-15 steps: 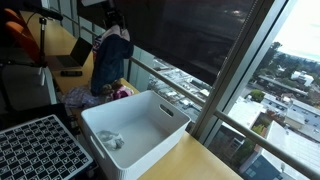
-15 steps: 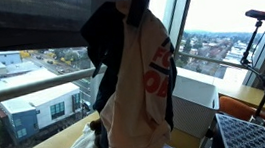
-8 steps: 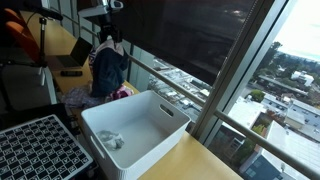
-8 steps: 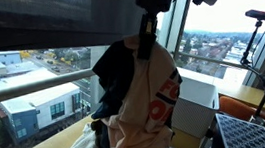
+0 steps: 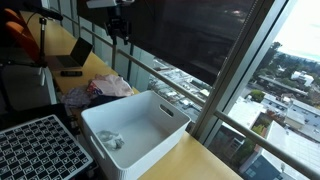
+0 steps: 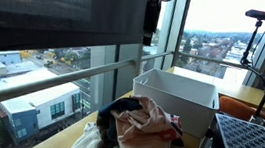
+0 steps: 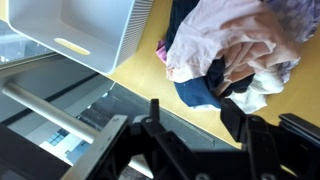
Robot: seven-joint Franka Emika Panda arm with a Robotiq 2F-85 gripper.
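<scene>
Going from the left in an exterior view, we first meet one black grid tray [image 5: 38, 150], just left of the white bin [image 5: 152, 138]. Behind the bin's left corner lies one clothes pile [image 5: 95, 92] on the wooden counter, close to the bin but outside it. The wrist view shows pink, dark blue, white and purple pieces in that pile [image 7: 225, 50], tangled so that we cannot count them, with the bin's wall [image 7: 90, 40] to its left. The gripper [image 5: 122, 35] hangs high above the pile, well up and behind the bin's left side, in front of the dark window blind. From the wrist camera we see the gripper [image 7: 200, 140] with its jaws spread apart and nothing between them.

The bin is the one container in view. We count a single small grey crumpled cloth [image 5: 112, 140] in it, lying on the floor near its left wall.

In an exterior view from the opposite side, the pile [image 6: 139, 129] lies left of the bin [image 6: 192, 112], with the gripper [image 6: 151, 32] overhead.
</scene>
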